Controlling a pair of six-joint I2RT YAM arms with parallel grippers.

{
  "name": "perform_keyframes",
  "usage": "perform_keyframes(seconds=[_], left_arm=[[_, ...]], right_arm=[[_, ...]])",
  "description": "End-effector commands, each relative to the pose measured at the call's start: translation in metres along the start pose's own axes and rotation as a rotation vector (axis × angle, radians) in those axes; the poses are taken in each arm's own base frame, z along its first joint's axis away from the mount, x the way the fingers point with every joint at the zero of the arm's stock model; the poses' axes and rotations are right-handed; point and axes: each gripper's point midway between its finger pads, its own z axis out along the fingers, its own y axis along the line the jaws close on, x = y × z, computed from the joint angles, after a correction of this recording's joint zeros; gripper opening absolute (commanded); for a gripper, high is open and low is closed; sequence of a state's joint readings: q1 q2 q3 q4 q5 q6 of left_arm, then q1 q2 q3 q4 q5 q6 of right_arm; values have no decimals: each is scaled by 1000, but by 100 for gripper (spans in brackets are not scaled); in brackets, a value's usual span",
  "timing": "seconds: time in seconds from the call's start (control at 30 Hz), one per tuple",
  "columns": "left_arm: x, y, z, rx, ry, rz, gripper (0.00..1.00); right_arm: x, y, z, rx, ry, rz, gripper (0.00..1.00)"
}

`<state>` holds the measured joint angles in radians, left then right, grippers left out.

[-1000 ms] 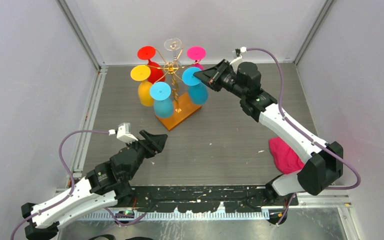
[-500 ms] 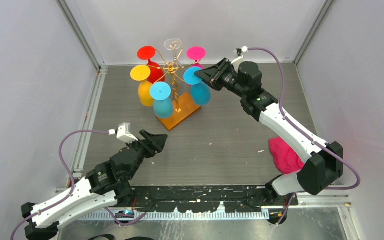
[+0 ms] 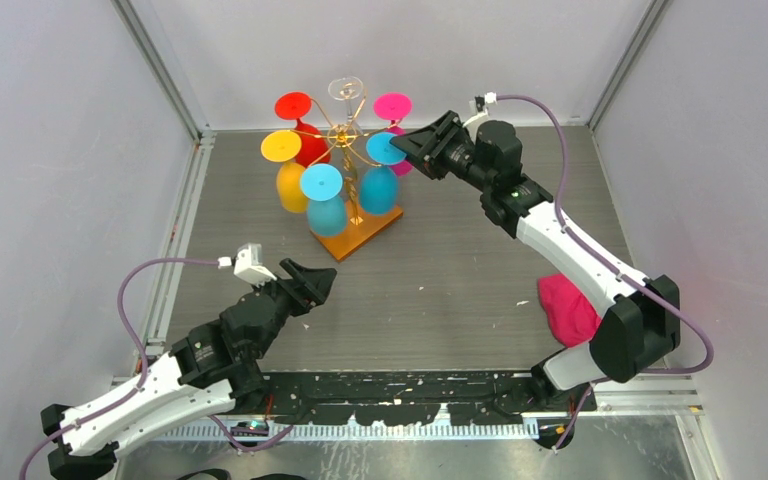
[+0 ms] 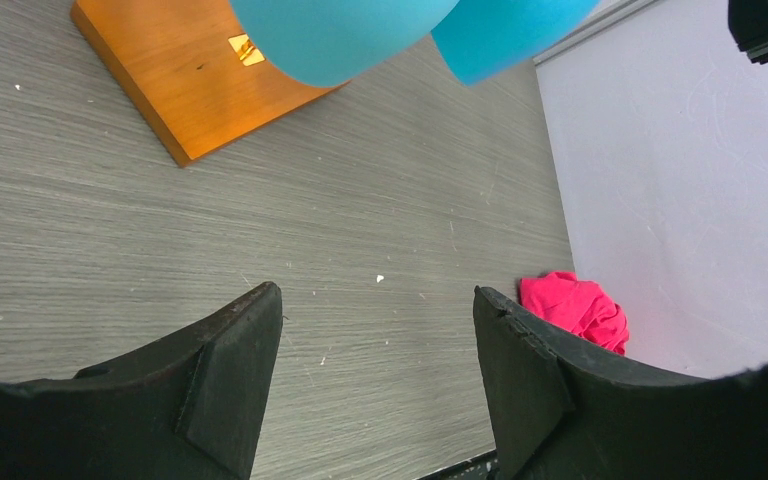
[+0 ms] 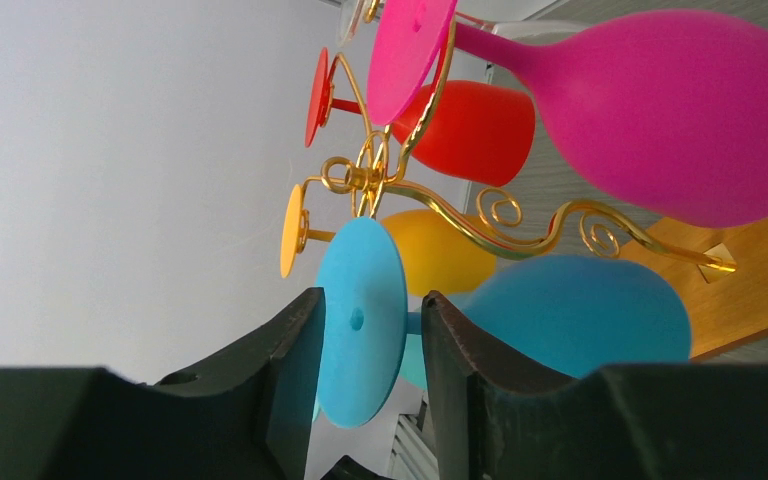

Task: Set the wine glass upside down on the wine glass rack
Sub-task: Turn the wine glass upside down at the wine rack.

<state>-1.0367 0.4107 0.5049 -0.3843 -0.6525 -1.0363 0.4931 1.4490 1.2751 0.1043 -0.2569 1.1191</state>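
- Wine glass [image 3: 380, 188]: blue, bowl down and foot up, hanging on the right side of the wine glass rack [image 3: 345, 135], just beside a second blue glass [image 3: 322, 205]. By its position, already hung.
- Foot [image 5: 360, 320]: blue disc, seen at a slant between the fingers in the right wrist view. How the stem sits in its wire arm is hidden.
- Right gripper [image 3: 415, 150]: jaws parted either side of the foot, not clamped, with a sliver of daylight on one side. Nothing carried.
- Left gripper [image 4: 375, 300]: fingers wide apart and empty, well above the table, well apart from the rack.
- Step in hand, by judgement: letting go and drawing clear.
- Method advised: widen the jaws until both pads are plainly off the disc, then back out straight along the approach line, away from the rack's stem.
- Caution: avoid any lift or sideways drift; a pad dragging the foot could unhook the glass or set it swinging into the pink glass [image 5: 650, 120] next to it.
- Caution: the rack is thin wire on a wooden base [image 3: 355, 235]; a nudge would shake every glass.
- Left arm: best kept where it is.
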Motion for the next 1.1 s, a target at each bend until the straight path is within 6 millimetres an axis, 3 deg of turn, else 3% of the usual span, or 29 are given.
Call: perform_keyframes(seconds=[0.0,0.63,0.9,1.07], left_arm=[[-11,-7,-5,7,-8,2,71],[-4,-3,-7,4,24,45,73],[-1,-7,-6,7,48,73,74],[-7,-12,-8,2,56,134,74]], right_arm=[[-11,15,-1,-55,-25,-43,49],[-19,12,-16,-16,-57,-86,56],[-30,20,-46,7,-114,-148,59],[-42,12,-74,103,-178,-255,60]])
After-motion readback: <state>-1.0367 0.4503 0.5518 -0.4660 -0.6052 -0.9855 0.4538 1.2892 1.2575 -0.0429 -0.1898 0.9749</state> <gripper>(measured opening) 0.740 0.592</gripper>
